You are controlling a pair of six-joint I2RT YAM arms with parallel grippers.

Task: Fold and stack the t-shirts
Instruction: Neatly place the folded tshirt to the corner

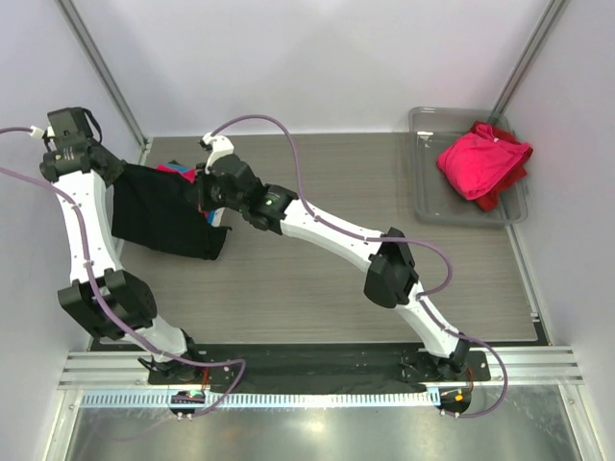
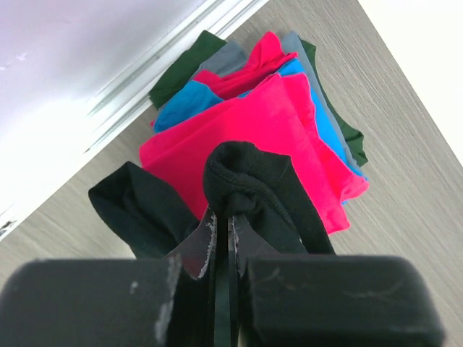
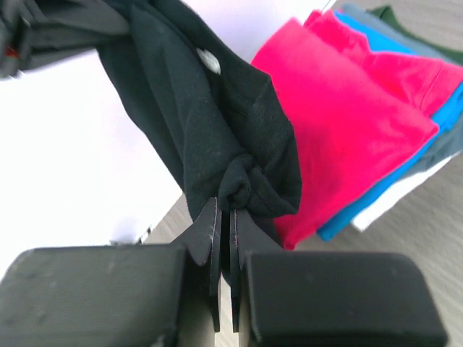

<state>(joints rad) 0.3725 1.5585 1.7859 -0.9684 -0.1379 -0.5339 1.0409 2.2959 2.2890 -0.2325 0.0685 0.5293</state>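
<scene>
A large black t-shirt (image 1: 168, 211) hangs stretched between my two grippers above the table's far left. My left gripper (image 1: 108, 171) is shut on a bunched edge of the black t-shirt (image 2: 242, 181). The right gripper (image 1: 204, 197) is shut on another bunched edge of the same shirt (image 3: 217, 144). Below it lies a stack of folded t-shirts, with a pink-magenta shirt (image 2: 260, 130) on top and teal-blue (image 2: 184, 101), grey and dark green layers under it. The pink top shirt (image 3: 340, 123) also shows in the right wrist view. More pink and red shirts (image 1: 483, 161) lie crumpled in the tray.
A clear grey plastic tray (image 1: 428, 197) stands at the far right of the wood-grain table (image 1: 317, 298). White enclosure walls close in the back and the left side, with a metal rail (image 1: 106, 72) at the far left corner.
</scene>
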